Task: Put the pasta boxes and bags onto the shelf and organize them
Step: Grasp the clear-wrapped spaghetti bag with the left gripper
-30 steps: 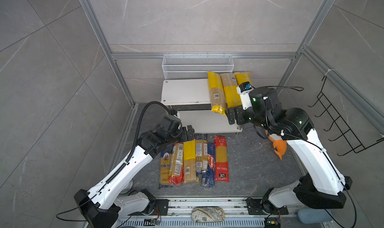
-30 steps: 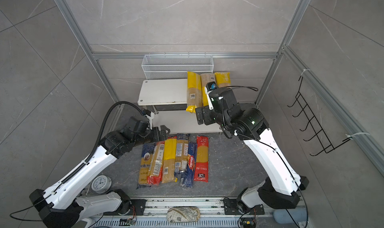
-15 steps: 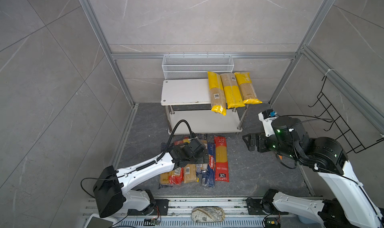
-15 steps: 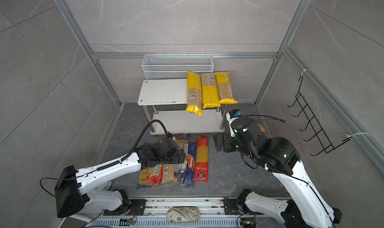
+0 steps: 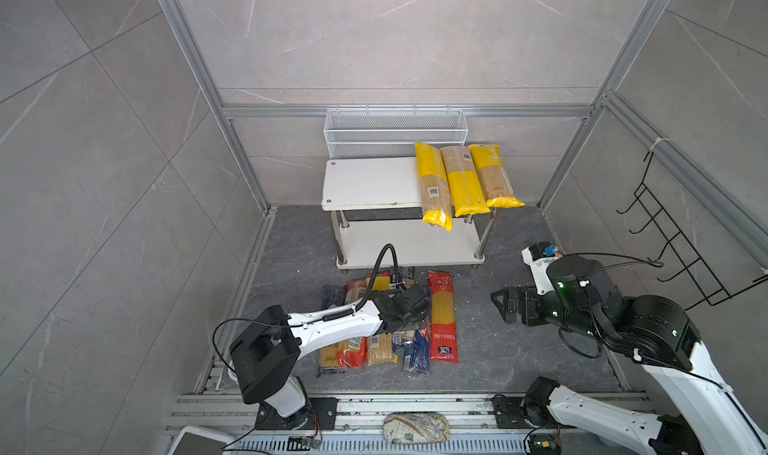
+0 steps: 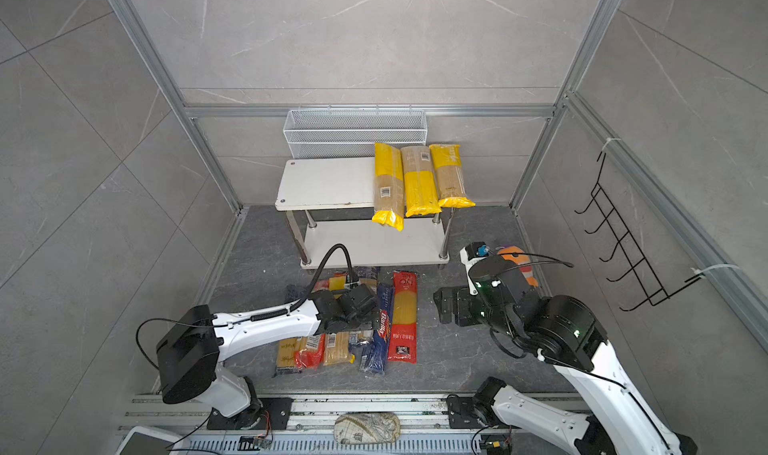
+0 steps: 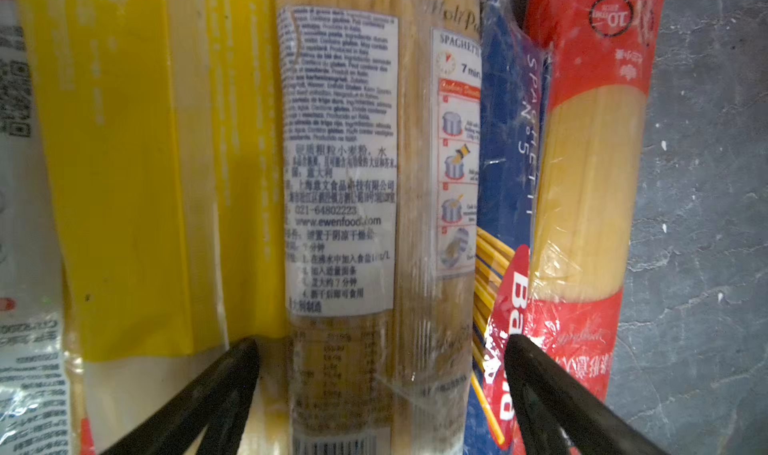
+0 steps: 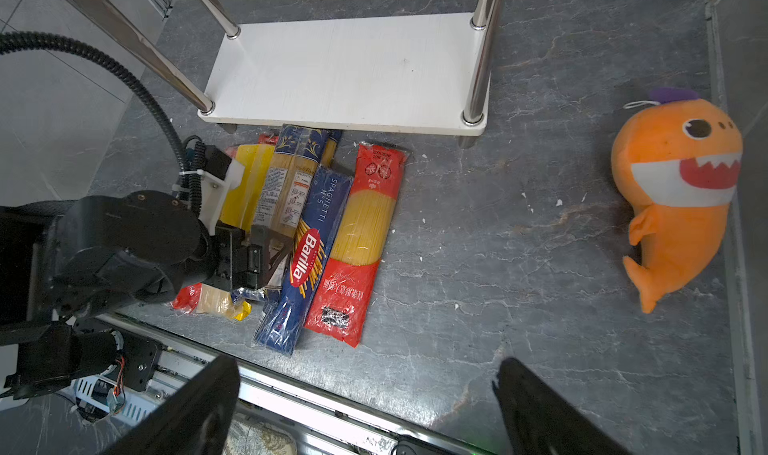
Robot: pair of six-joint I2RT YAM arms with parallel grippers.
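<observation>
Hovering low over the row of pasta packs on the floor (image 8: 498, 245) with the left gripper (image 7: 380, 340), jaws spread and pinching nothing, one fingertip standing at each long side of the clear labelled pack (image 7: 340, 162). Finding that pack lying straight ahead of the gripper, long axis running away from the wrist toward the shelf (image 5: 370, 183), and so judging a squeeze across the narrow width to be the fitting grip. Noting tight crowding: the yellow pack (image 7: 116, 162) touching one long edge, the blue Barilla pack (image 7: 503, 141) touching the other, the red-ended pack (image 7: 590, 162) just beyond that. Possibly resting one fingertip on the Barilla wrapper rather than in the seam beside it, not telling for sure through so close and soft a wrist view. Holding the right gripper (image 8: 368, 363) off to the right of the row, jaws spread wide and empty, over bare floor. Judging the left arm plainly the nearer for this pick. Counting three yellow-ended packs (image 5: 463, 183) side by side at the right end of the shelf's upper board (image 6: 324, 183), front ends overhanging its edge, and seeing the rest of that board and the whole lower board (image 5: 407, 241) bare. Expecting the coming carry to be going away from the robot and upward, keeping the pack's long axis parallel to those three.
</observation>
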